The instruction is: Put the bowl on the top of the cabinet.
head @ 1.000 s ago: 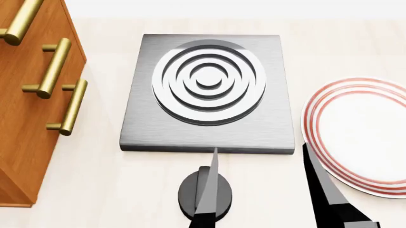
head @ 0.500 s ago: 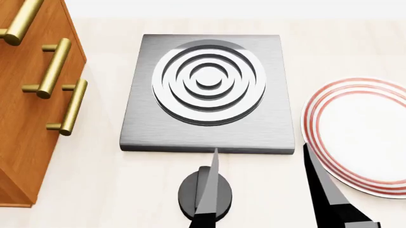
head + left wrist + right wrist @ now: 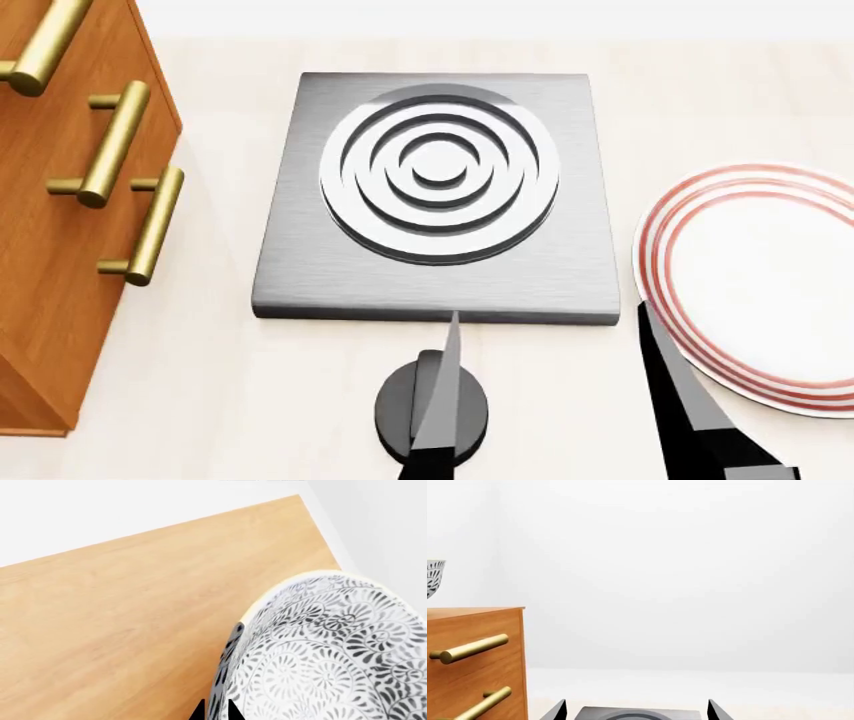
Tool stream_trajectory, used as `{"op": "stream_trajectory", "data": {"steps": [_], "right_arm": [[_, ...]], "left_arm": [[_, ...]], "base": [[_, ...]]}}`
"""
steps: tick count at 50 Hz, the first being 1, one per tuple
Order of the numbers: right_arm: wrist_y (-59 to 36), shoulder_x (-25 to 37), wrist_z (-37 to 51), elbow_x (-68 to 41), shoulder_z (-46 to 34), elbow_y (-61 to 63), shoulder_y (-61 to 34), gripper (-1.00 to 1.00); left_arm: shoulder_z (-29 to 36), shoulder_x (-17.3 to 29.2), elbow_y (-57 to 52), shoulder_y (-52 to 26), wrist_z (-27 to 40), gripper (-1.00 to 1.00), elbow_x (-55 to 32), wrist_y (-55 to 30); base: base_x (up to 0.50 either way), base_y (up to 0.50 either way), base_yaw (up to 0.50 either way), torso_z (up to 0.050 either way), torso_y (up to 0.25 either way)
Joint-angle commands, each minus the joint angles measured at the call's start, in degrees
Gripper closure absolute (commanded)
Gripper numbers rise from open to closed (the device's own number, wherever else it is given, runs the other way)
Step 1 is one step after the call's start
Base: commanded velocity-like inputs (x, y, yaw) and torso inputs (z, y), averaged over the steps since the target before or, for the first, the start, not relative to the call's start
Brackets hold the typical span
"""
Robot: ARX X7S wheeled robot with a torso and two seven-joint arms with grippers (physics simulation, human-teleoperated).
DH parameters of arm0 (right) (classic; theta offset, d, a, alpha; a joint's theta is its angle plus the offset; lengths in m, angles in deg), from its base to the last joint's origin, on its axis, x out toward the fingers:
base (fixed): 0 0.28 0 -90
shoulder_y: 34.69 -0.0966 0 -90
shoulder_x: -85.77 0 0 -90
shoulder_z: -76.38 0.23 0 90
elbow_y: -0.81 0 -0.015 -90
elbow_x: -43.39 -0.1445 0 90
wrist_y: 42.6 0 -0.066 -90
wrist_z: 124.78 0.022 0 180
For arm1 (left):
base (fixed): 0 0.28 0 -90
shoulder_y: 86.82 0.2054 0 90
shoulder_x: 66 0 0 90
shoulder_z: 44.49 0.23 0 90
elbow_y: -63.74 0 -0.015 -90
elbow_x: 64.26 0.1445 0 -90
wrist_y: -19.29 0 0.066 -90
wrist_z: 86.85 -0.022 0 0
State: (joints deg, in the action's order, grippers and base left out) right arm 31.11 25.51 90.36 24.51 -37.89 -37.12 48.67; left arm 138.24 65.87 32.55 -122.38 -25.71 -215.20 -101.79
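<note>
Cabinet (image 3: 60,250) drawers with brass handles are showing at the left of the head view. Above its wooden top (image 3: 133,610), the left gripper (image 3: 215,711) is pinching the rim of the bowl (image 3: 327,650), one finger on each side of the wall. The bowl is hanging over the top, seemingly not yet resting. It is looking rigid, glazed and breakable, so the rim grip is risking slip. Further right, the right gripper (image 3: 636,711) is idling with fingers spread and empty in front of the grey hob (image 3: 441,190), near the plate (image 3: 761,280).
</note>
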Motion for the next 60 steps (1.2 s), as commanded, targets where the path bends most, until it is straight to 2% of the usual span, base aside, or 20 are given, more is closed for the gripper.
{"op": "stream_trajectory", "data": {"steps": [1, 25, 26, 60], "right_arm": [[-0.34, -0.83, -1.30, 1.48, 0.76, -0.24, -0.28, -1.00], [-0.69, -0.54, -0.79, 1.28, 0.45, 0.13, -0.58, -1.00], [-0.68, -0.51, -0.75, 1.23, 0.50, 0.16, -0.57, -1.00], [-0.57, 0.08, -0.11, 0.73, 0.50, 0.43, -0.86, -1.00]], "left_arm": [[-1.55, -0.25, -2.16, 1.35, -1.47, 1.00, -0.27, 0.02], [-1.64, -1.46, 0.04, 0.47, -2.84, 1.00, 1.98, -0.98], [-1.74, -1.32, -0.31, 0.60, -2.85, -1.00, 1.98, -0.76], [-3.52, -2.54, -0.31, 0.21, -3.31, -1.00, 2.52, -1.05]], "base": [[0.00, 0.00, 0.00, 0.000, 0.000], [0.00, 0.00, 0.00, 0.000, 0.000], [0.00, 0.00, 0.00, 0.000, 0.000], [0.00, 0.00, 0.00, 0.000, 0.000]]}}
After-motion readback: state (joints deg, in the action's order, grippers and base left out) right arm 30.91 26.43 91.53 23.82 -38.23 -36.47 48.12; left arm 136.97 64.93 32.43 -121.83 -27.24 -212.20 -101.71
